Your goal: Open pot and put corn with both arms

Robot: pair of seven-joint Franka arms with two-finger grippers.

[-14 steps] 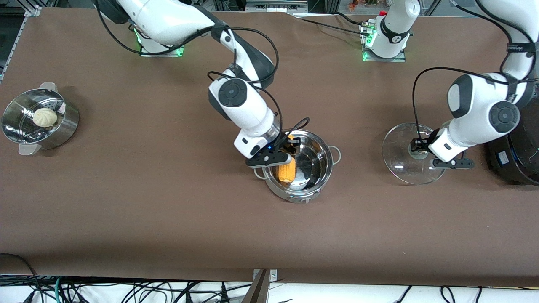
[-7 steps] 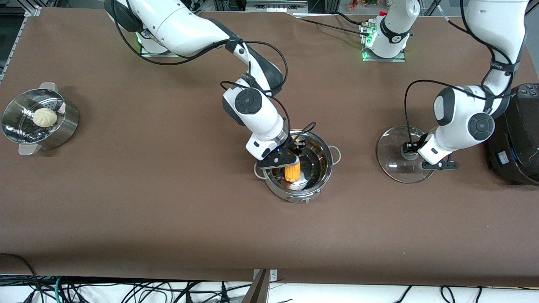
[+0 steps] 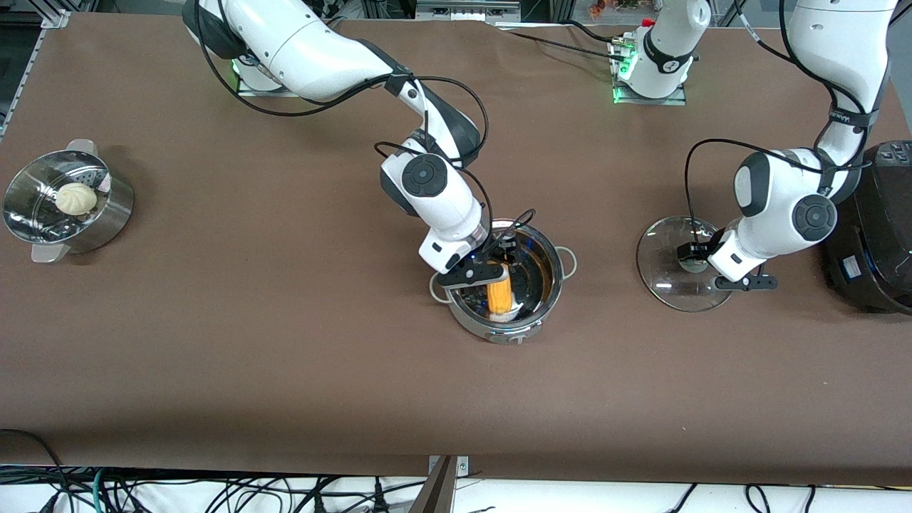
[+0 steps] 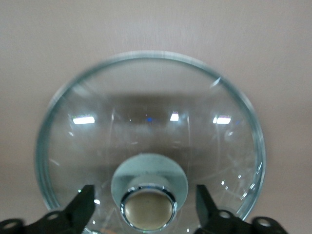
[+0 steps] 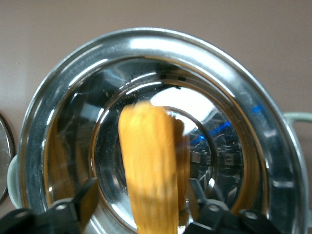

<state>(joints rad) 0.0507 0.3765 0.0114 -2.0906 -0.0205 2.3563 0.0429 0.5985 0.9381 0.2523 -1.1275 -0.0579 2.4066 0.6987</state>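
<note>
My right gripper [image 3: 496, 273] hung over the open pot [image 3: 509, 283], and the corn [image 3: 499, 295] lay straight below, inside the bowl between my spread fingers [image 5: 84, 202], which stood clear of it on both sides. Its long axis ran from under my wrist toward the front camera, roughly in line with my fingers, one end near the pot's wall closest to that camera; which end was tapered I could not tell. My left gripper [image 3: 702, 256], well apart toward the left arm's end of the table, sat open astride the knob [image 4: 148, 207] of the glass lid [image 3: 677, 265] lying on the table, so I judged only drawing my arms away remained.
</note>
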